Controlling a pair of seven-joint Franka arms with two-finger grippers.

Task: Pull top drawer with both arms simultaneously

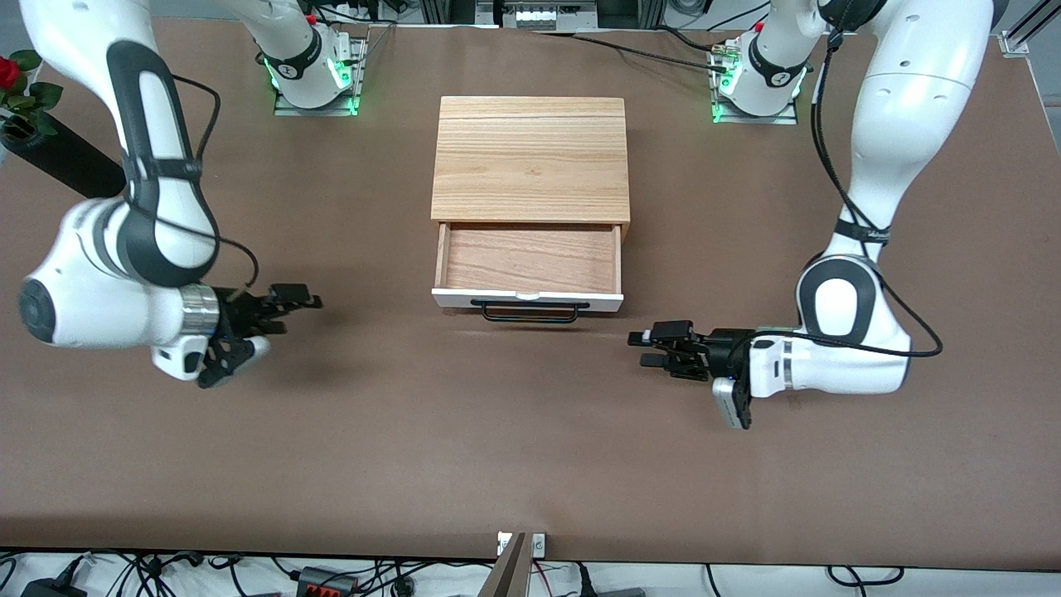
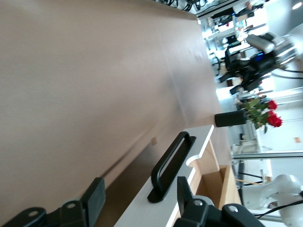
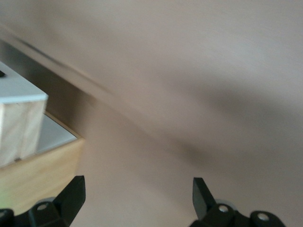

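The top drawer (image 1: 528, 259) stands pulled out of the light wooden casing (image 1: 530, 157), its reddish-brown inside showing. Its white front panel (image 1: 526, 298) carries the long black bar handle (image 1: 530, 311). My left gripper (image 1: 642, 349) is open and empty, well above the table beside the drawer's front corner toward the left arm's end, clear of the handle. In the left wrist view the handle (image 2: 170, 165) and panel (image 2: 151, 210) lie just ahead of the open gripper (image 2: 141, 194). My right gripper (image 1: 290, 313) is open and empty, well off toward the right arm's end. Its wrist view shows the open gripper (image 3: 137, 189) and the drawer's corner (image 3: 16, 92).
A black vase with red roses (image 1: 33, 124) stands at the table edge toward the right arm's end; it also shows in the left wrist view (image 2: 255, 116). The brown table (image 1: 530, 448) stretches wide between the drawer and the front camera.
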